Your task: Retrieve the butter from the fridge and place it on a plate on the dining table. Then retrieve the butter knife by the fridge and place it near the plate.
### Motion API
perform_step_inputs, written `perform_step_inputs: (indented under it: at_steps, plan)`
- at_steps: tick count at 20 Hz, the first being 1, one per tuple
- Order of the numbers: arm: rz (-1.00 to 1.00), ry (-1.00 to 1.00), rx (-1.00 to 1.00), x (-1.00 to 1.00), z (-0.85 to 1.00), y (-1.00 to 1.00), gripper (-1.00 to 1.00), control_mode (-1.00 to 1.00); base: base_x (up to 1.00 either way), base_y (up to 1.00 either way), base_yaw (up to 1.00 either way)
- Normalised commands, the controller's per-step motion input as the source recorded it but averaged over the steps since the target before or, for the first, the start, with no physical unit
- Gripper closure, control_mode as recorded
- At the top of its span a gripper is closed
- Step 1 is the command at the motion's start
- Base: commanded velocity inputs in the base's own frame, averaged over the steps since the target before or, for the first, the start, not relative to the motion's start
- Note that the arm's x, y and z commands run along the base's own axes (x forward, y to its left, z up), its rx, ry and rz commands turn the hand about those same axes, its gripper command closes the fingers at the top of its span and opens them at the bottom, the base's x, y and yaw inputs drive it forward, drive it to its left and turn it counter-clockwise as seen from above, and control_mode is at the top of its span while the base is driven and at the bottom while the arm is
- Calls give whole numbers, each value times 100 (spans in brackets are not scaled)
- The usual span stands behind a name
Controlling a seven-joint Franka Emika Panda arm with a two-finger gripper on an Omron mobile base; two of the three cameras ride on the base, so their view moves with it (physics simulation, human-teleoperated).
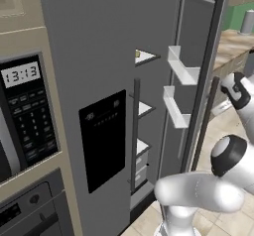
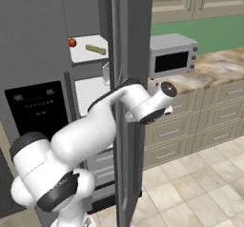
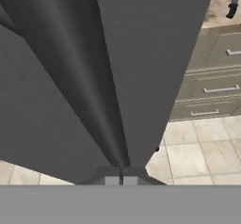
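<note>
The white arm rises from its base, bends at a dark elbow joint and reaches forward and up at mid height, its wrist turned sideways, while in the hand view the pincer (image 3: 121, 180) has its two small finger tips pressed together with no gap between them.

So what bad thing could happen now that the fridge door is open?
The gripper is shut, pressed close against the open fridge door. If the arm swings carelessly, it might bump the door back toward closed. The butter lies on an upper shelf beside a small red thing, so reaching in might knock that off. Also the arm bends tightly around the door edge, so it may scrape while pulling away.
</note>
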Motion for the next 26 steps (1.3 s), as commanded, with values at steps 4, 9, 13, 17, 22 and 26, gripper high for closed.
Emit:
perform_step_inputs:
  at_steps: [4,9,13,17,22,26]
  plan:
    - [0,1,5,-3,4,-68,100,-100,0,0,0]
    - [0,0,1,-1,0,-15,-100,-100,0,0,0]
    - [-5,-2,-1,-38,0,1,-100,-100,0,0,0]
    - [-26,-9,-20,-100,26,55,-100,-100,0,0,0]
    - [-25,7,-49,-40,53,95,-100,-100,0,0,0]
    - [-26,7,-46,-1,8,100,-100,-100,0,0,0]
